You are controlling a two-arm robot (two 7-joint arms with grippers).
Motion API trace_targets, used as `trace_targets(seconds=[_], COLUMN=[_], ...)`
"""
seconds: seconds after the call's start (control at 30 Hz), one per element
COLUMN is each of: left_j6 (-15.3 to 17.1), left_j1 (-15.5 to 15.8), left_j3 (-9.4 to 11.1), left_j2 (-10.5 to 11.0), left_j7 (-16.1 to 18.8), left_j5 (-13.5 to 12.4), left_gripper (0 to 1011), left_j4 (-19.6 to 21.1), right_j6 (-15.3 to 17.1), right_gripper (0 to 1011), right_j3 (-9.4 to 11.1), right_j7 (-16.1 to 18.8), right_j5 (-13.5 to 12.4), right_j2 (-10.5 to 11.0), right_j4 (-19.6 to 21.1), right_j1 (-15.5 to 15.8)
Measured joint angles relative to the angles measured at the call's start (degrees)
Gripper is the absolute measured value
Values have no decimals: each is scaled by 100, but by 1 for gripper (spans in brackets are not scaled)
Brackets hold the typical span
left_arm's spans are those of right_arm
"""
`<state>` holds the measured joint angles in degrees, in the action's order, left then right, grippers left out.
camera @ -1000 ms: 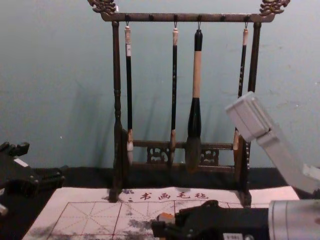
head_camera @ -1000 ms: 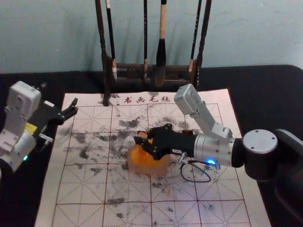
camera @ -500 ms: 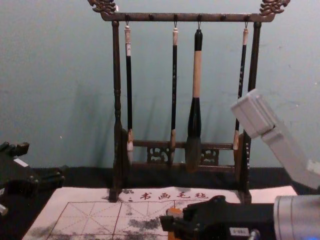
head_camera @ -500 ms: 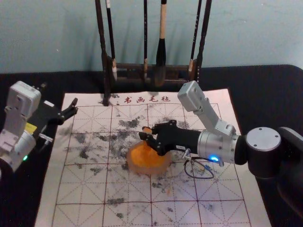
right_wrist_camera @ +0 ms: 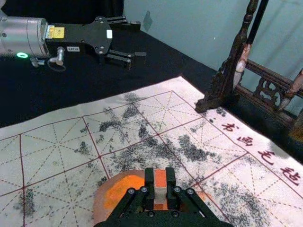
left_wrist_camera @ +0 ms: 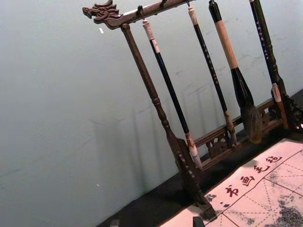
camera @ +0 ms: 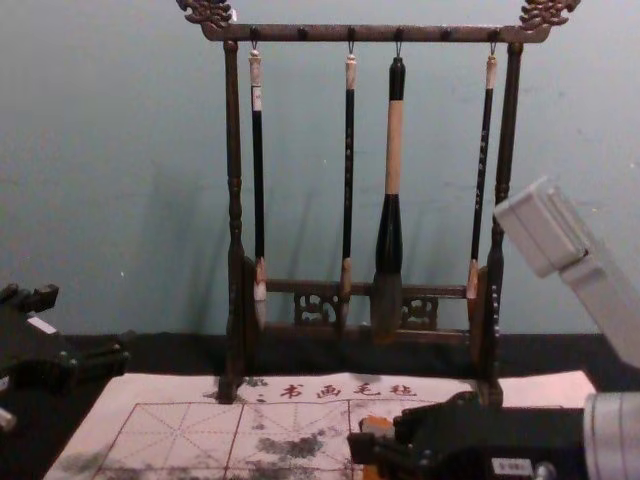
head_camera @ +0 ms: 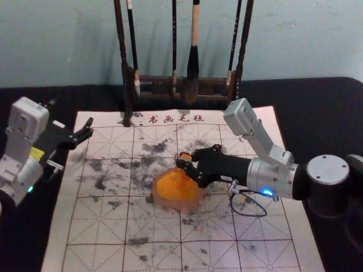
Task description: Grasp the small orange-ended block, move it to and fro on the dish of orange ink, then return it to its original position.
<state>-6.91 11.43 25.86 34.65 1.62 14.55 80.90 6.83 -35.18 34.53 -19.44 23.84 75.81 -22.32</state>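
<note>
"What's the right claw [head_camera: 186, 160] doing?"
"It's clenched on the small block [right_wrist_camera: 160, 179], pinned between its fingertips, orange end showing. It's at the dish's far right edge."
"And the orange ink dish [head_camera: 178, 203]?"
"Below the claw, reaching out to its left and nearer the robot. I can't tell whether the block touches the ink."
"Left claw [head_camera: 71, 116]?"
"Spread wide, holding nothing, well apart to the right claw's left, by the sheet's edge."
"Behind them?"
"Beyond the right claw stands a dark wooden rack [head_camera: 153, 80] with 4 hanging brushes."
</note>
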Motion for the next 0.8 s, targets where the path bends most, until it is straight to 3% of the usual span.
trace_targets(seconds=[0.43, 0.8], left_j6=[0, 0], left_j1=[0, 0], left_j3=[0, 0], left_j2=[0, 0], left_j7=[0, 0], left_j5=[0, 0], left_gripper=[1001, 1001], left_j4=[0, 0], right_j6=[30, 55], right_gripper=[127, 127], right_j3=[11, -64], right_j7=[88, 134], right_j5=[-78, -150], right_j2=[181, 177], right_j4=[314, 437], right_j1=[216, 276])
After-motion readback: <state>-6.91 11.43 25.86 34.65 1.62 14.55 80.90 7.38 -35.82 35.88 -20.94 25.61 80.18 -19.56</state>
